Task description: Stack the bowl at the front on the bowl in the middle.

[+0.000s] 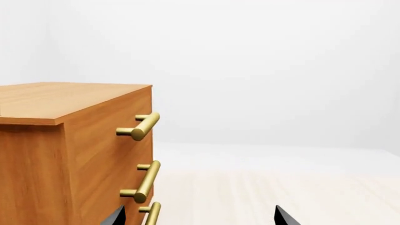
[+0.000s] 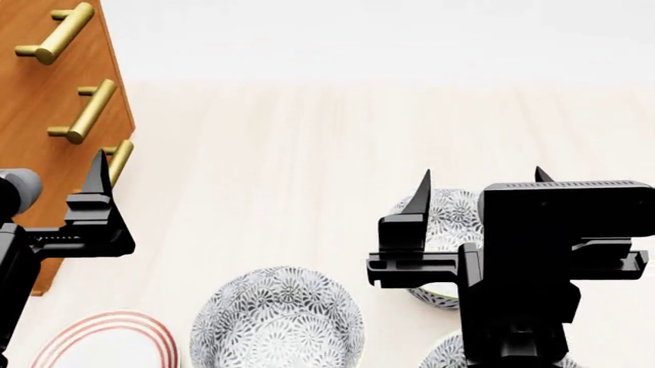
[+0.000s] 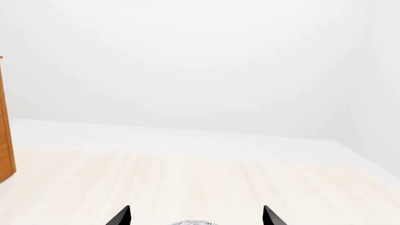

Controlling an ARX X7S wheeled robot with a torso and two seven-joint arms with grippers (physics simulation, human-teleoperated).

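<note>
The left gripper (image 1: 198,218) hangs idle beside the cabinet (image 2: 41,100), jaws wide and empty, probably parked clear of the work. Plate (image 2: 103,341): one; bowls: three. The bowl in the middle (image 2: 278,318) lies left of the wide, empty right gripper (image 2: 481,178), which hovers over the bowl at the back (image 2: 450,218), apparently aligning to grasp, with the third bowl (image 2: 442,356) nearest the robot.

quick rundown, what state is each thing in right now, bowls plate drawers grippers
left gripper: open, empty
right gripper: open, empty, over a bowl
bowl under the right gripper: upright, partly hidden
bowl beside the plate: upright, empty, unstacked
bowl at the bottom edge: mostly hidden
plate: flat, empty
wooden drawers: shut
</note>
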